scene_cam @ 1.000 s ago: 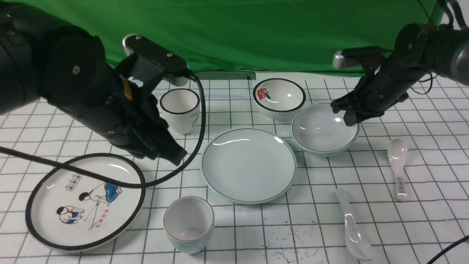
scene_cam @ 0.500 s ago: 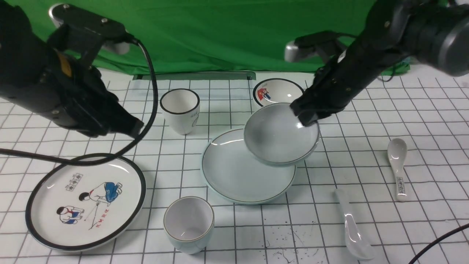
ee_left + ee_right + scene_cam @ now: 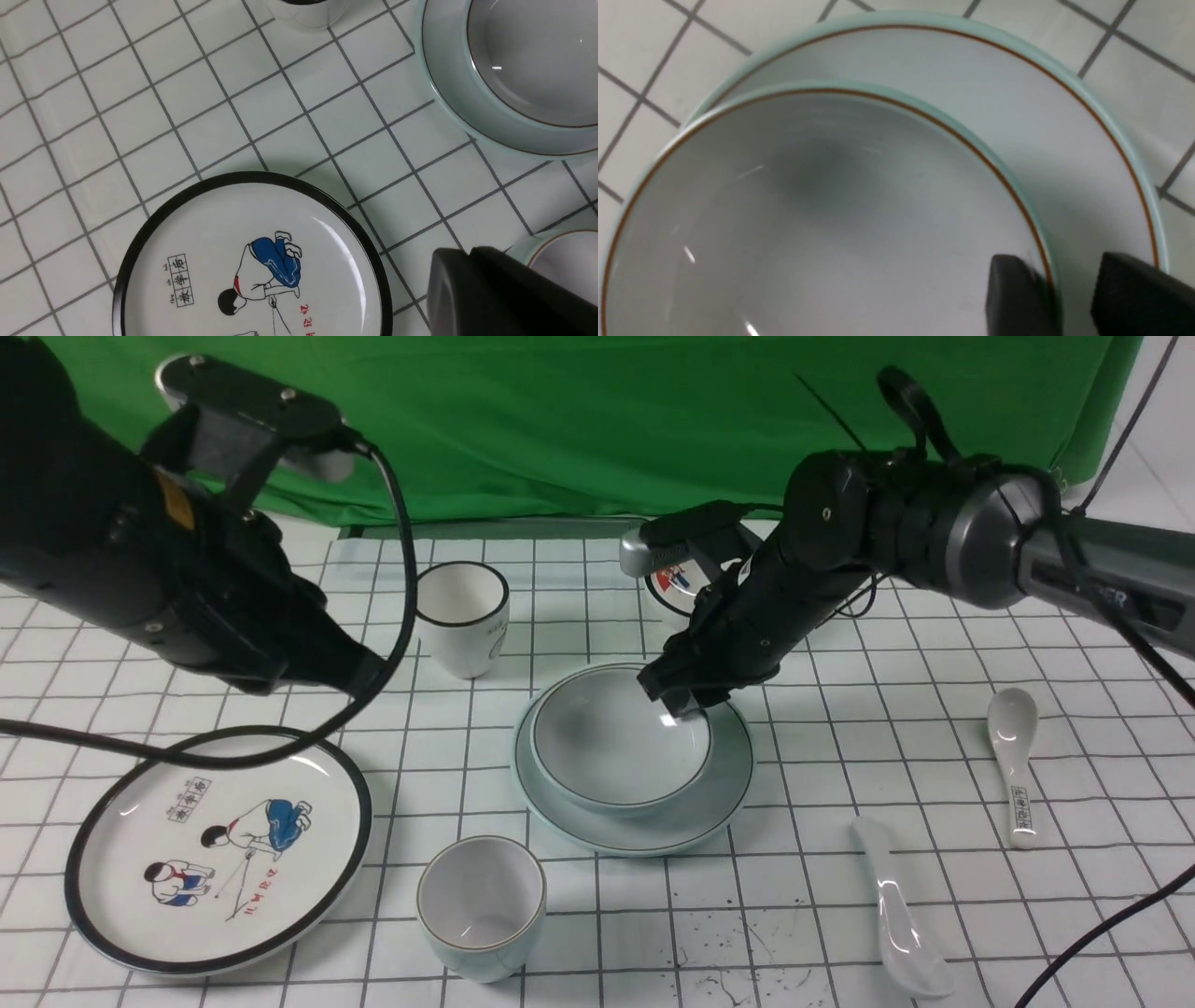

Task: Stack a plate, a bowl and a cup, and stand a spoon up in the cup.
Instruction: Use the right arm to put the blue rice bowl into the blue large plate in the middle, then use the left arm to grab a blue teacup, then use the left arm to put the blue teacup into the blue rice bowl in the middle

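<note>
The pale blue-green bowl (image 3: 611, 747) sits on the pale blue-green plate (image 3: 733, 775) at the table's middle, slightly toward its left side. My right gripper (image 3: 677, 705) is at the bowl's far right rim. In the right wrist view the bowl (image 3: 808, 210) lies on the plate (image 3: 1064, 130), and the right gripper (image 3: 1071, 291) straddles the rim, open, with the outer finger clear of it. The cup (image 3: 481, 905) stands in front of the plate. The plain spoon (image 3: 901, 915) lies at the front right. My left gripper (image 3: 369, 674) is shut and empty, raised left of the plate.
A cartoon plate (image 3: 219, 849) lies at the front left. A black-rimmed white cup (image 3: 460, 616) and a pictured bowl (image 3: 686, 581) stand at the back. A marked spoon (image 3: 1016, 756) lies at the right. The left arm's cable hangs over the cartoon plate.
My right gripper carried the bowl leftward from beside the plate and set it on the plate, and its jaws have opened. My left arm drew back to the left and up.
</note>
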`<state>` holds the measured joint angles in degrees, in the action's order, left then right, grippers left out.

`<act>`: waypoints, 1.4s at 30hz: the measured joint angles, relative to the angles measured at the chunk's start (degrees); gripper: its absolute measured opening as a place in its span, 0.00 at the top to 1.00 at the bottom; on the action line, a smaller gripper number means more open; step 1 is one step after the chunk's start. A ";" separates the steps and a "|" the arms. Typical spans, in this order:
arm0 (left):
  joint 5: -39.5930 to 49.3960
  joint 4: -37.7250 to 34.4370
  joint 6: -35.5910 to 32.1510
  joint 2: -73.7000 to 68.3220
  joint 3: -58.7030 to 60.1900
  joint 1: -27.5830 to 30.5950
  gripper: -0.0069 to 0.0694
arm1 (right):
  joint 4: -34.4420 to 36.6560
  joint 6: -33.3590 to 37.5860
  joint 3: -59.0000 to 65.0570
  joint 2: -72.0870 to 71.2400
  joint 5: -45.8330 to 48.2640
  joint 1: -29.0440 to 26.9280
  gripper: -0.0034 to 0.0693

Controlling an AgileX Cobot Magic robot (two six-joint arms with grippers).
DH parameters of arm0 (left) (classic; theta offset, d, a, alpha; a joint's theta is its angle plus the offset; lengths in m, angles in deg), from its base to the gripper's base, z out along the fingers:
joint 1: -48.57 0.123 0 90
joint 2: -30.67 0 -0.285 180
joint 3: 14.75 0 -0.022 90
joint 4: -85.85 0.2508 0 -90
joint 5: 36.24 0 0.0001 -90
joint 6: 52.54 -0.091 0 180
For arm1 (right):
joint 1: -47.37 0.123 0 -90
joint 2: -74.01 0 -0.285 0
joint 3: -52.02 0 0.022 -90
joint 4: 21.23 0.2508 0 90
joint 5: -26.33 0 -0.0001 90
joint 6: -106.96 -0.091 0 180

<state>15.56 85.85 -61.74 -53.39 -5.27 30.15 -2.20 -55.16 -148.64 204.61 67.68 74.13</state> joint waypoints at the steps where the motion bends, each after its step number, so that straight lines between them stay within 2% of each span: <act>1: 0.26 -1.48 -1.62 -0.19 0.00 0.00 0.92 | -0.35 -0.02 -0.09 -0.56 1.38 -0.46 0.46; 4: 2.77 -7.50 -5.79 -1.85 0.00 -0.32 0.82 | -2.11 0.12 -1.70 -3.26 5.81 -1.26 0.36; 6: 3.98 -9.72 -6.61 -3.83 0.00 -1.27 0.73 | -3.51 0.65 -2.53 -5.61 7.97 -1.93 0.34; 7: 4.54 -10.21 -6.73 -6.10 0.00 -2.22 0.63 | -4.98 1.10 -2.94 -7.77 9.65 -2.38 0.33; 8: 4.54 -10.21 -6.68 -6.11 0.00 -2.36 0.63 | -5.28 1.11 -3.01 -8.17 9.90 -2.39 0.33; 9: 4.53 -10.09 -5.83 -9.35 0.00 -3.48 0.50 | -7.81 1.34 -3.23 -11.28 12.16 -3.06 0.33; 11: 4.49 -9.66 -4.63 -13.00 0.00 -3.85 0.35 | -10.48 1.40 -3.40 -15.01 15.13 -3.68 0.33; 12: 4.49 -9.61 -4.52 -13.37 0.00 -3.85 0.34 | -10.91 1.46 -3.40 -15.71 15.72 -3.75 0.33; 13: 4.47 -9.30 -4.11 -15.42 0.00 -3.85 0.27 | -11.97 1.44 -3.40 -17.69 17.39 -4.18 0.33; 15: 4.27 -9.18 -3.47 -18.48 0.00 -3.85 0.19 | -12.94 1.51 -3.40 -20.37 19.38 -4.90 0.33; 17: 3.62 -10.56 -3.20 -20.71 0.00 -3.85 0.17 | -13.51 1.57 -3.40 -22.20 20.49 -5.31 0.33; 19: 3.00 -11.73 -3.20 -22.40 0.00 -3.99 0.19 | -14.34 1.57 -3.40 -23.40 20.95 -5.63 0.33; 21: 2.87 -11.29 -3.20 -24.26 0.00 -4.70 0.33 | -15.37 1.53 -3.40 -24.48 21.29 -5.70 0.33; 22: 2.87 -11.14 -3.20 -24.39 0.00 -4.82 0.36 | -15.37 1.53 -3.40 -24.48 21.30 -5.70 0.33; 23: 2.92 -10.80 -3.20 -25.10 0.00 -5.01 0.49 | -15.49 1.53 -3.40 -24.53 21.81 -5.70 0.33; 24: 2.92 -10.73 -3.20 -25.36 0.00 -5.08 0.57 | -15.49 1.53 -3.40 -24.53 22.45 -5.70 0.33; 25: 2.92 -10.73 -3.20 -25.42 0.00 -5.14 0.59 | -15.49 1.53 -3.40 -24.53 22.61 -5.70 0.33; 26: 3.21 -10.62 -3.25 -25.58 -0.08 -5.21 0.75 | -15.49 1.53 -3.40 -24.53 23.96 -5.70 0.33; 27: 3.93 -10.24 -3.29 -25.58 -0.47 -5.32 0.85 | -15.49 1.53 -3.40 -24.53 24.94 -5.70 0.33; 28: 4.86 -9.68 -3.29 -25.02 -1.24 -5.38 0.90 | -15.67 1.53 -3.40 -24.53 26.19 -5.70 0.33; 33: 10.38 -8.37 -3.29 -20.06 -8.93 -5.49 0.92 | -16.09 1.53 -3.35 -25.41 27.98 -5.70 0.33; 36: 10.82 -8.42 -3.29 -18.38 -14.45 -5.49 0.92 | -16.16 1.53 -3.35 -26.94 28.08 -5.70 0.33; 42: 10.38 -11.77 -4.61 -26.03 -26.47 -5.49 0.92 | -16.15 1.48 -3.20 -29.41 28.26 -5.70 0.33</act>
<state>25.94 74.08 -66.35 -79.41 -31.75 24.66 -18.35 -53.68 -151.84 175.20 95.94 68.43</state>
